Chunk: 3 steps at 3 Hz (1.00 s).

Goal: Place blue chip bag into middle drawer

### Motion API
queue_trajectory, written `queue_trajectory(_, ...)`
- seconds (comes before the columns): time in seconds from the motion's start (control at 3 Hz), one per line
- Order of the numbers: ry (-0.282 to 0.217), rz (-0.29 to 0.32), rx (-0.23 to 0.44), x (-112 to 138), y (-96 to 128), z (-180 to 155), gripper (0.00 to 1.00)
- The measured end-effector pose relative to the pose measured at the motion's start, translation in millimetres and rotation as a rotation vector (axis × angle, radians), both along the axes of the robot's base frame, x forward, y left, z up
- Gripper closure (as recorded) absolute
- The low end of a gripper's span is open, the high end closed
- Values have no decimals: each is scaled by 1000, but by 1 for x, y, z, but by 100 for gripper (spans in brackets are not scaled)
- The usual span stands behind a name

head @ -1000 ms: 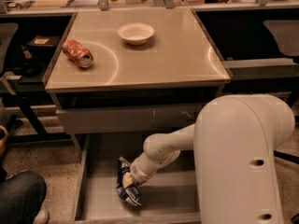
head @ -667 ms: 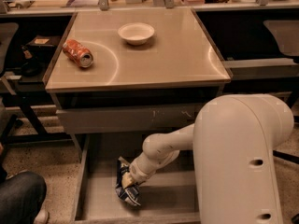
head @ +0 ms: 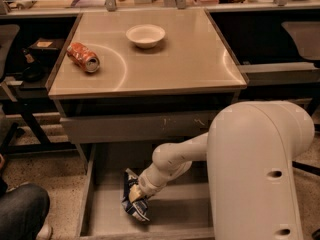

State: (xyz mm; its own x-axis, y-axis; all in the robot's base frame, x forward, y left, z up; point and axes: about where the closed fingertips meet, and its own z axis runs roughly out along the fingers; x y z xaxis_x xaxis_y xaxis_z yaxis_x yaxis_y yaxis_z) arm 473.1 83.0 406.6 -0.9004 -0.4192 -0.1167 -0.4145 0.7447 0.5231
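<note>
OK, gripper (head: 136,195) is low inside the open drawer (head: 102,209), left of centre, letting go of the bag (head: 135,211). Bag stands roughly upright, lower end down at the drawer floor. On the table (head: 190,64): can (head: 83,57) left, bowl (head: 145,35) far centre.

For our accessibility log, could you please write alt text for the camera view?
The robot's hand is down in the open middle drawer, against the blue chip bag. A bowl and crushed can sit on the tabletop above.
</note>
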Motion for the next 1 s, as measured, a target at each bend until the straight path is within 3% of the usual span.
queue_trajectory(0.33, 0, 0, 0, 0, 0, 0, 11)
queue_trajectory(0.67, 0, 0, 0, 0, 0, 0, 0)
queue_trajectory(1.0, 0, 0, 0, 0, 0, 0, 0)
